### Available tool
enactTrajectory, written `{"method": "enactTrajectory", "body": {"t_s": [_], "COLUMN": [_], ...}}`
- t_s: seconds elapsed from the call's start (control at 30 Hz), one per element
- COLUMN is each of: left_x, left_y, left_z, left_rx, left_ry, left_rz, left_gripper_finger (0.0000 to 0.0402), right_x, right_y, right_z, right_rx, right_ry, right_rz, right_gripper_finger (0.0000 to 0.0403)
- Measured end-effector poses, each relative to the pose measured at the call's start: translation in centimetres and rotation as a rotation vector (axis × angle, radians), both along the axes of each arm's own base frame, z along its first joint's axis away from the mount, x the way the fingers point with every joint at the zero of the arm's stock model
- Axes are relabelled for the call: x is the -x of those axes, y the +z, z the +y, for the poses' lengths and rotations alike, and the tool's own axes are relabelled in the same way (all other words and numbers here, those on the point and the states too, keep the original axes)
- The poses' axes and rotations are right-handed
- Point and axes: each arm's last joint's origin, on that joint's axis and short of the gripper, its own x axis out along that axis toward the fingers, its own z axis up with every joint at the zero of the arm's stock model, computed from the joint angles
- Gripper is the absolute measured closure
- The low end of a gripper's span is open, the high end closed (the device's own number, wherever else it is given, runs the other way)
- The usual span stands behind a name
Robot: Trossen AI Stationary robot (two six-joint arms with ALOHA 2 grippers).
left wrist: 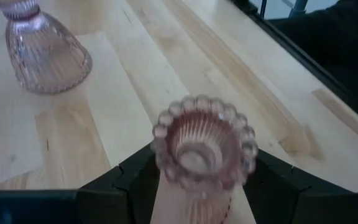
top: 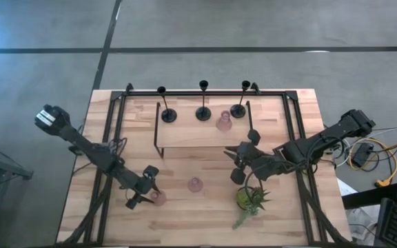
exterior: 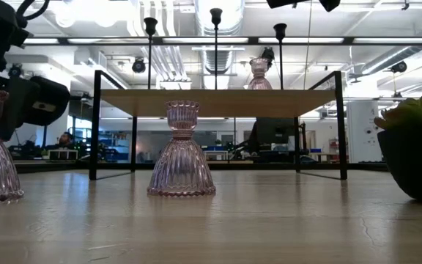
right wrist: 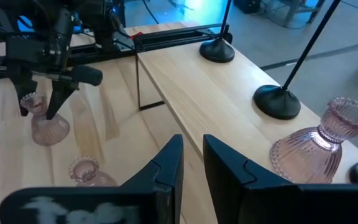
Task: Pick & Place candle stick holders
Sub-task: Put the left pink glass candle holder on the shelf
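**Left gripper closing around a pink holder at the table's front-left**

Left gripper (top: 145, 190) is sitting at the front-left of the table (top: 81, 207), fingers (left wrist: 120, 180) straddling a pink glass holder (left wrist: 204, 146), touching or nearly so. Second pink holder (top: 195, 184) is standing mid-table, free. Third pink holder (top: 224, 122) is resting on the raised shelf (top: 185, 138) beside three black stem holders (top: 203, 100). Right gripper (top: 243, 162) is hovering near the shelf's right end, fingers (right wrist: 166, 165) nearly closed, holding nothing. Potted plant (top: 248, 200) is standing front-right.
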Motion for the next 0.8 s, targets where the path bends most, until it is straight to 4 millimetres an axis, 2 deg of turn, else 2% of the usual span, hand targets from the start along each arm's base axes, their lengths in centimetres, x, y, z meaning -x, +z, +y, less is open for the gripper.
{"method": "enactTrajectory", "body": {"t_s": [0.23, 0.43, 0.6, 0.8], "left_x": [-0.6, -0.9, -1.2, -2.4], "left_y": [-0.3, -0.6, -0.2, 1.7], "left_z": [-0.4, -0.5, -0.4, -0.5], "left_rx": [0.018, 0.01, 0.034, 0.057], "left_ry": [0.002, 0.019, 0.089, 0.209], "left_rz": [-0.028, -0.028, -0.073, -0.142], "left_gripper_finger": [0.0202, 0.0271, 0.0271, 0.0271], "right_x": [0.0, 0.0, 0.1, 0.1], "right_y": [0.0, 0.0, -0.2, -0.2], "right_z": [0.0, 0.0, 0.0, 0.0], "right_rx": [0.007, 0.017, 0.019, 0.021], "right_ry": [0.003, 0.008, 0.008, 0.008], "right_rz": [0.005, 0.011, 0.016, 0.019], "right_gripper_finger": [0.0349, 0.0351, 0.0347, 0.035]}}
